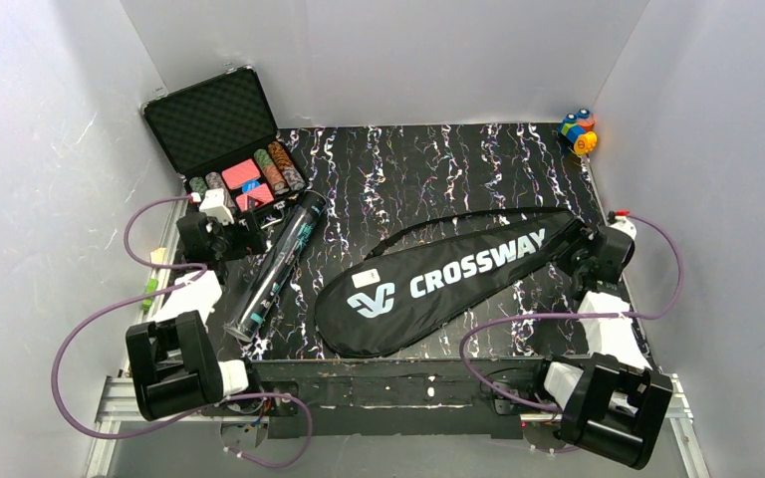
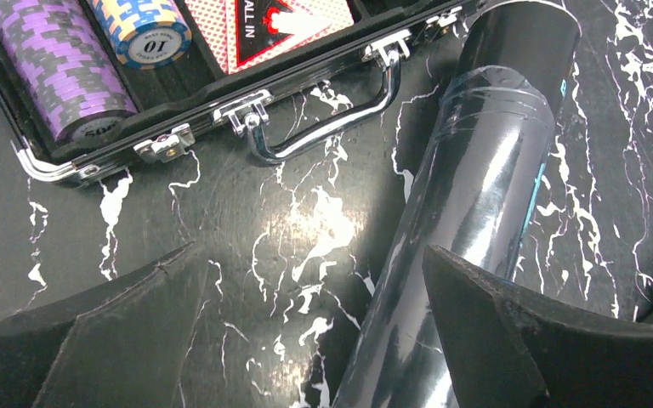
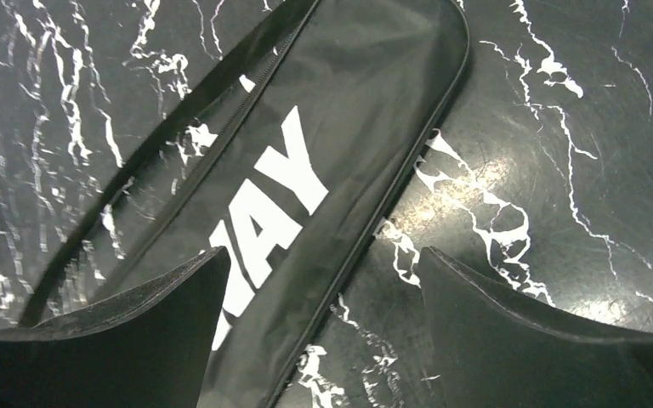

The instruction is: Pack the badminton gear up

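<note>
Wedge-fingered left tool (image 2: pixel 310 255) gapes over glossy tube (image 2: pixel 485 187), perhaps touching.

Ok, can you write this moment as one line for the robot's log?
left gripper: open, above tube | right gripper: open, above CROSSWAY bag | tube: lying beside poker chip case

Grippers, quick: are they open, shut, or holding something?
Left gripper: open, holding nothing, above the tube.
Right gripper: open, holding nothing, above the bag.
</note>
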